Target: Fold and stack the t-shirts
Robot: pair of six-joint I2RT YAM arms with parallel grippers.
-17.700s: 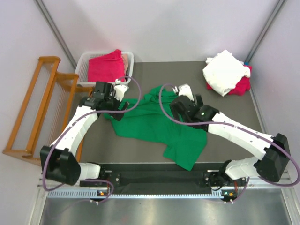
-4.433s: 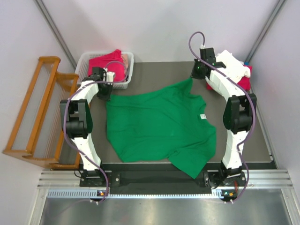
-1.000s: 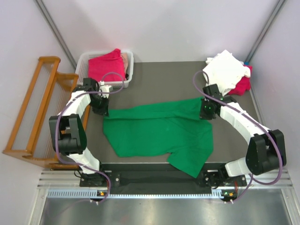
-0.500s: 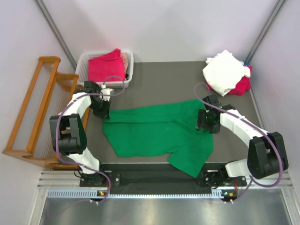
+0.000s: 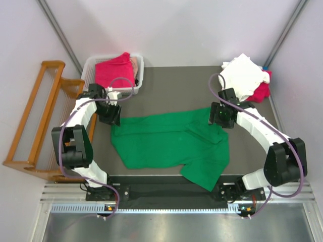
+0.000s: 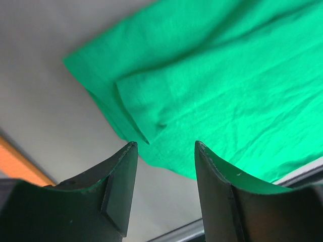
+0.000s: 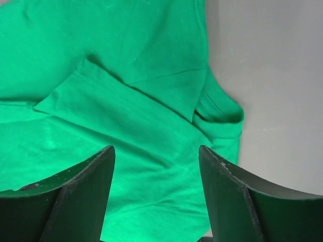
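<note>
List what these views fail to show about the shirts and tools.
- Top view: the white shirt covers most of the red shirt at far right.
- Top view: the crimson shirt hides whatever lies beneath it in the basket.
- Top view: wrists cover the fingers; only wrist views show left tool and right tool open.
- Wrist views: frame edges cut off the green shirt.

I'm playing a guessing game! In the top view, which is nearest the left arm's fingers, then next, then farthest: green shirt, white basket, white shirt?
From the left fingers:
1. green shirt, right beside them.
2. white basket, back left corner.
3. white shirt, back right corner.
</note>
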